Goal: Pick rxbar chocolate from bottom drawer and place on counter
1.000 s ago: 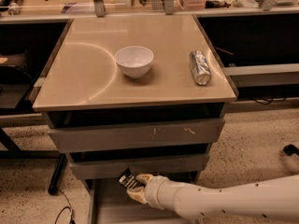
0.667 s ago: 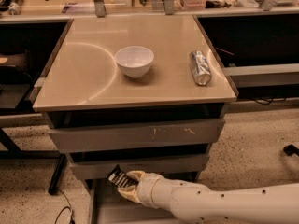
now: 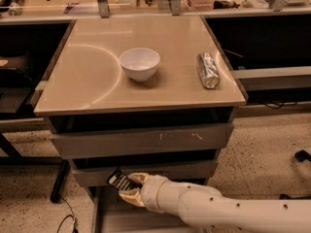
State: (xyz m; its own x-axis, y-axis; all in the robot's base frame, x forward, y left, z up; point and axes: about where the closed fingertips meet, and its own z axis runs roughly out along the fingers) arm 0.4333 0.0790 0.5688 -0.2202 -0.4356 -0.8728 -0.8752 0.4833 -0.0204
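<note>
My gripper is low at the front of the drawer cabinet, at the end of my white arm that reaches in from the lower right. It is shut on the rxbar chocolate, a small flat black wrapper with white print, held tilted in front of the middle drawer's face. The bottom drawer is pulled out below my arm; only part of its grey floor shows. The glossy beige counter lies above.
A white bowl stands mid-counter and a silver can lies on its side near the right edge. Two scuffed grey drawers sit above the bottom one. A cluttered bench runs along the back. Speckled floor lies to the right.
My gripper has lifted up and to the left out of the bottom drawer, carrying the black bar to the height of the middle drawer's face.
</note>
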